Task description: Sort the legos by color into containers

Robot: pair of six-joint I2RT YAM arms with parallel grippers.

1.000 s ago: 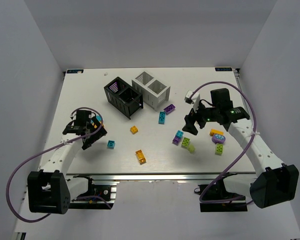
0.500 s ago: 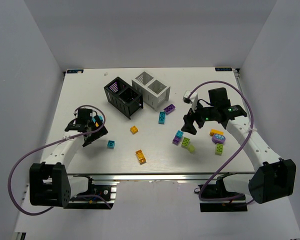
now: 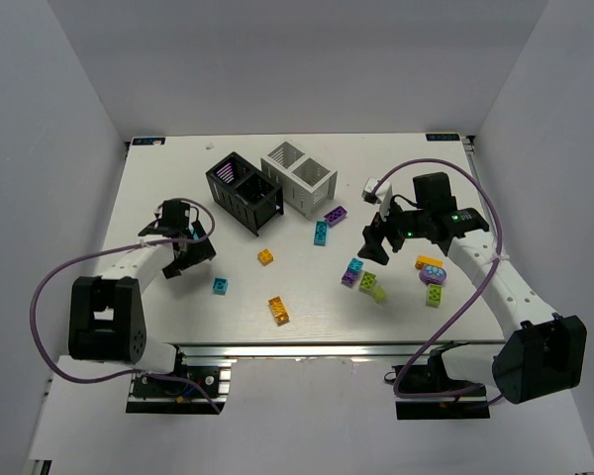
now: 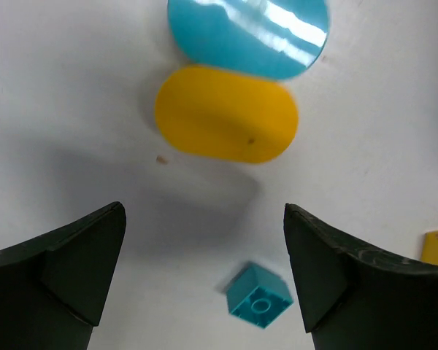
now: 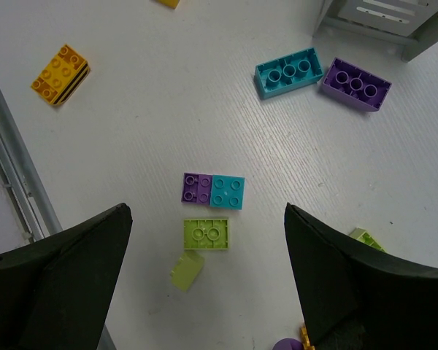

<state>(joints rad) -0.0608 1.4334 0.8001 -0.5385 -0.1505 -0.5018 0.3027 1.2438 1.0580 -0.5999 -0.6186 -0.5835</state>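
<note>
My left gripper (image 3: pixel 185 253) is open and empty above the table's left side. In the left wrist view a small teal brick (image 4: pixel 259 304) lies between its open fingers, apart from both; it also shows in the top view (image 3: pixel 220 286). My right gripper (image 3: pixel 376 243) is open and empty above a joined purple and teal piece (image 5: pixel 212 190) and two lime green bricks (image 5: pixel 206 233). A teal brick (image 5: pixel 288 71) and a purple brick (image 5: pixel 355 84) lie near the white container (image 3: pixel 299 176). The black container (image 3: pixel 243 191) stands left of it. Orange bricks (image 3: pixel 265 256) (image 3: pixel 278 310) lie mid-table.
A flat yellow oval (image 4: pixel 226 113) and a cyan disc (image 4: pixel 248 33) lie on the table beyond the left gripper. An orange, a purple and a green piece (image 3: pixel 431 277) lie right of the right gripper. White walls enclose the table on three sides.
My left gripper has shifted a little farther from the near edge, with its arm swinging round. The right gripper has barely moved. No brick has moved.
</note>
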